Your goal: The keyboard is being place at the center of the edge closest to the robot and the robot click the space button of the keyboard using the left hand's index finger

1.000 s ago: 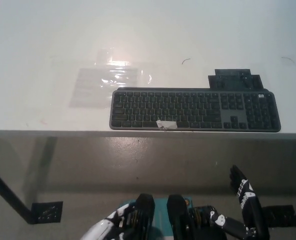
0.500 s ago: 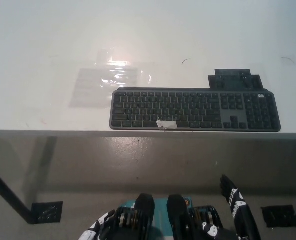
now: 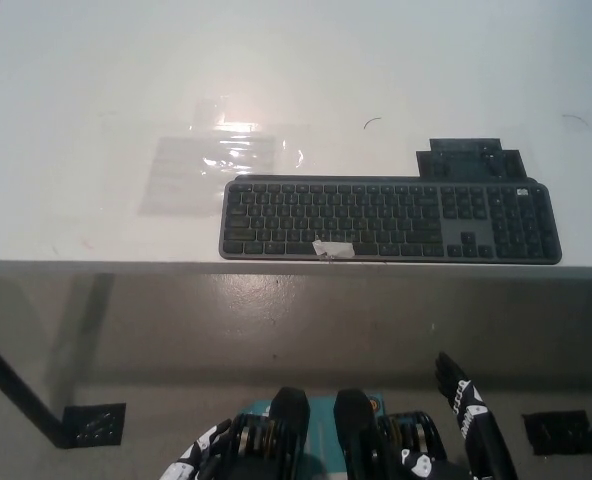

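Observation:
A dark grey keyboard (image 3: 391, 220) lies along the near edge of the white table (image 3: 96, 80), right of the middle. A small strip of white tape (image 3: 333, 248) marks its space bar. My black right hand (image 3: 471, 420) is low at the bottom right, below the table edge, fingers stretched out and holding nothing. Only a sliver of my white left hand (image 3: 201, 455) shows at the bottom edge, far below the keyboard; its fingers are just in sight.
A clear plastic sheet (image 3: 221, 160) lies flat on the table left of and behind the keyboard. A dark flat piece (image 3: 468, 158) sits just behind the keyboard's right part. Below the table, the floor and a black table foot (image 3: 91, 423) show.
My right hand has drifted left and slightly down below the table edge. The white left hand has sunk lower at the bottom edge. The keyboard has not moved.

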